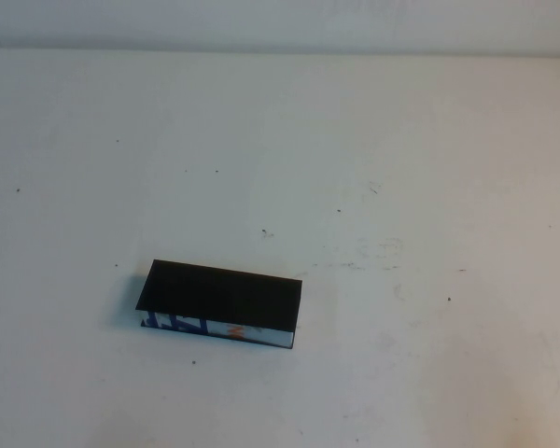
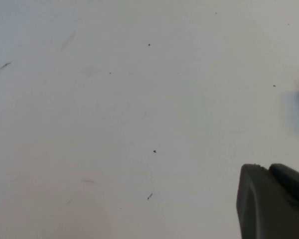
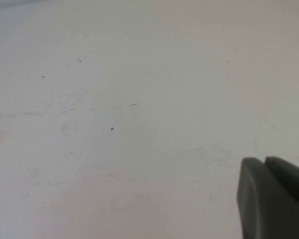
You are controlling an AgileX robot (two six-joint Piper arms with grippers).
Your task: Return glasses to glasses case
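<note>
- The white table (image 1: 429,140), lightly specked and scuffed, is filling every view.
- The glasses case (image 1: 219,303) is lying shut, left of centre toward the near edge: flat black lid, front edge showing white, blue and orange print.
- The left gripper (image 2: 276,199) is hovering over bare table, its fingers seemingly pressed together.
- The right gripper (image 3: 276,196) is hovering likewise, fingers seemingly together.

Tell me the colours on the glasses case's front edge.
White with blue and orange print, under a black lid; the glasses case shows best in the high view.
</note>
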